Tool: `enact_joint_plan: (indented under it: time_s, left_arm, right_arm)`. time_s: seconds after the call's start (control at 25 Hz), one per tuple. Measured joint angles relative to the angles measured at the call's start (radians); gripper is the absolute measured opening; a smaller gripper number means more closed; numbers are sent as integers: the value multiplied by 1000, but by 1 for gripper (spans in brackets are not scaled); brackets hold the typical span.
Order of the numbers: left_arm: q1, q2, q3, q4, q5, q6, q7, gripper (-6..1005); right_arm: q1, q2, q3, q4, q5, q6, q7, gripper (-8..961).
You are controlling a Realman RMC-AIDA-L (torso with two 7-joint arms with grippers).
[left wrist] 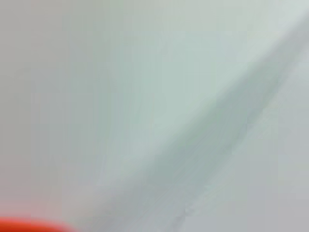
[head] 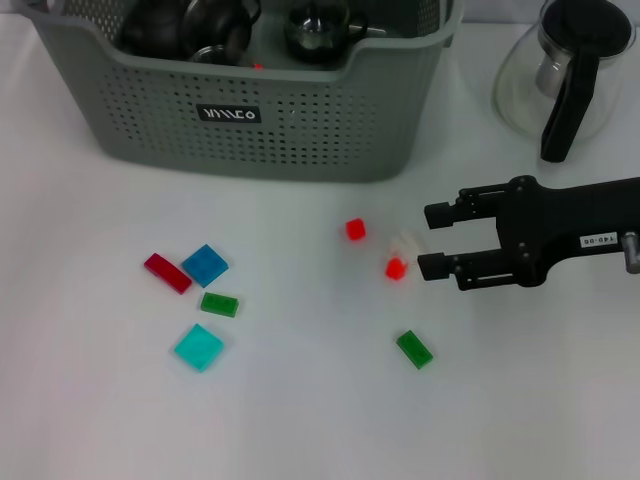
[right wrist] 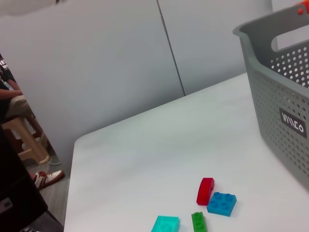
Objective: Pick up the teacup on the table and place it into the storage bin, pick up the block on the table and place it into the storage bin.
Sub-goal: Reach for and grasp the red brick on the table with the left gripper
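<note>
Right tool (head: 432,240) spread wide, low over counter (head: 300,420), just right of small red block (head: 395,268); bin (head: 270,120) beyond.

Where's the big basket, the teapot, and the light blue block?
Basket (head: 300,130), head view, front wall beside the label.
Teapot (head: 570,95), head view, black handle.
Light blue block (head: 199,347), head view, middle of its top face.

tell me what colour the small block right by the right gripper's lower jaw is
Red. The small block shows best in the head view, just off the right gripper.
</note>
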Motion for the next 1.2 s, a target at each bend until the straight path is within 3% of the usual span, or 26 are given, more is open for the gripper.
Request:
enact_joint_plan:
  time_s: [0.04, 0.12, 0.2, 0.28, 0.44, 0.56, 0.6, 0.84, 0.92, 0.96, 1.0, 1.2]
  left_arm:
    - [9, 12, -23, -45, -64, 59, 37, 530]
    - [23, 64, -85, -193, -182, 231, 120, 574]
    - [34, 100, -125, -297, -212, 363, 190, 786]
    - [59, 111, -139, -328, -178, 435, 232, 786]
    - [126, 100, -114, -235, -7, 487, 283, 785]
    - [171, 80, -56, -126, 193, 517, 327, 785]
    - [171, 80, -56, -126, 193, 517, 327, 785]
    - [178, 44, 39, -17, 486, 491, 321, 786]
    - [175, 18, 69, 48, 587, 468, 283, 785]
    - [173, -27, 86, 139, 687, 432, 230, 783]
    - [173, -27, 86, 139, 687, 432, 230, 782]
    - [174, -130, 118, 369, 843, 398, 174, 776]
  right_arm:
    - [0, 0, 0, 0, 2, 1, 0, 713]
    - [-1, 0, 0, 0, 7, 2, -1, 713]
    - [-2, 0, 0, 1, 10, 2, -1, 713]
    - [-2, 0, 0, 1, 10, 2, -2, 713]
    - [-2, 1, 0, 1, 11, 1, -2, 713]
    - [-5, 1, 0, 1, 11, -1, -2, 714]
    - [-5, 1, 0, 1, 11, -1, -2, 714]
    - [-11, 2, 0, 1, 11, -2, -2, 714]
    - [-11, 2, 0, 1, 11, -3, -2, 714]
    - [-12, 2, 0, 1, 11, -3, -2, 714]
    - [-12, 2, 0, 1, 11, -3, -2, 714]
    - [-11, 2, 1, 1, 11, -4, -2, 713]
